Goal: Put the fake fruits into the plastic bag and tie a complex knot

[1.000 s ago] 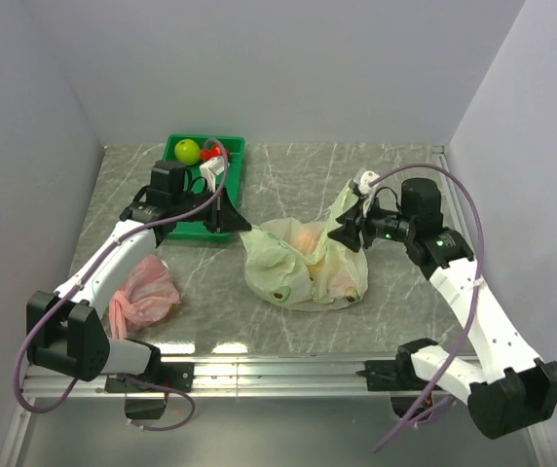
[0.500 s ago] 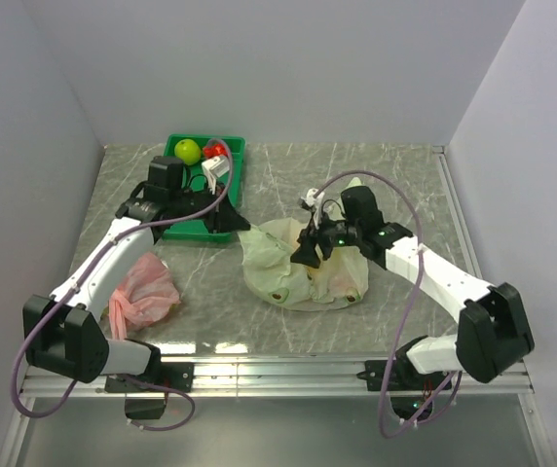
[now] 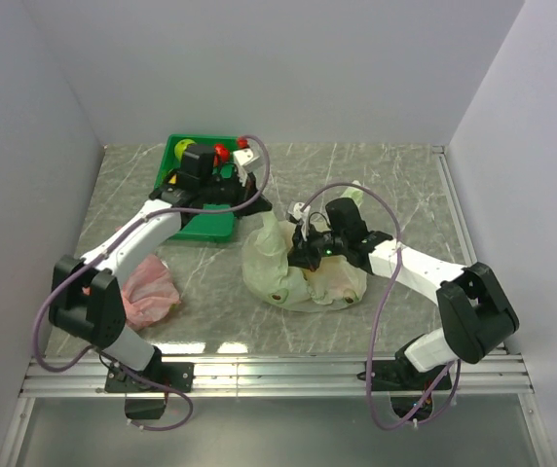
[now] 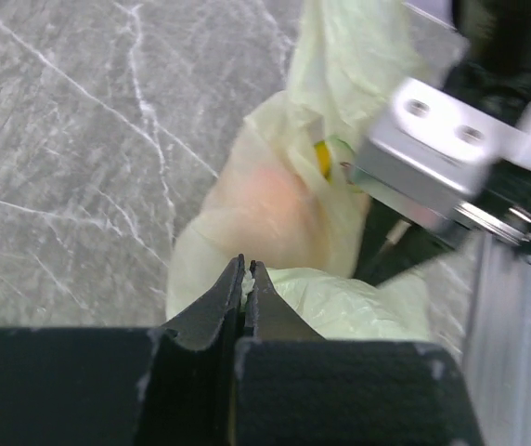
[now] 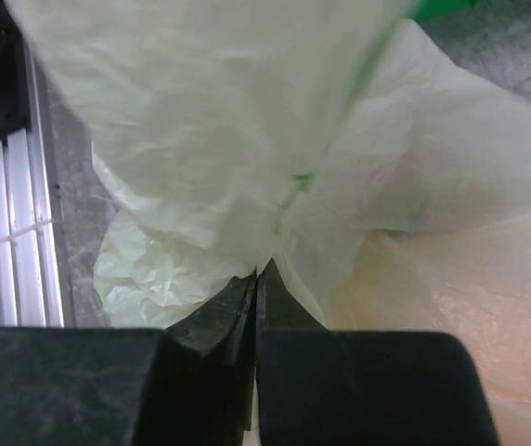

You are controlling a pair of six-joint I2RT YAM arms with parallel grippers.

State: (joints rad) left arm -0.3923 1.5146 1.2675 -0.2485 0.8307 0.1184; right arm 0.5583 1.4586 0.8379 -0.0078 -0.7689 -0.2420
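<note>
Bag (image 3: 280,282) lies slumped at mid-table (image 3: 395,175) and is loaded: the left wrist view shows a peach (image 4: 265,190) and a sliver of banana (image 4: 323,158) through the film. Left end effector (image 4: 245,265) is closed, with a fold of bag film nipped at its tips. From overhead that fold stands up as a strand from the bag's rear-left corner, its long axis running from the bag body back toward the tray (image 3: 205,229). Right end effector (image 5: 256,274) is likewise closed, clamped where the film gathers to a pinch, and sits over the bag's middle, just right of the left-held strand. The two grips are near each other but apart. An apple (image 3: 187,149) and a red fruit (image 3: 222,152) sit in the tray behind the left wrist (the left arm is plainly nearer to them). A pink bag (image 3: 147,292) lies by the left arm, well apart from the work. Judgement: the coming move turns on the two held strands. The left one lies rear-left of the right end effector, so a knot means crossing one over the other above the bag mouth. Whether the right grip has a handle loop or plain wall film cannot be told.
</note>
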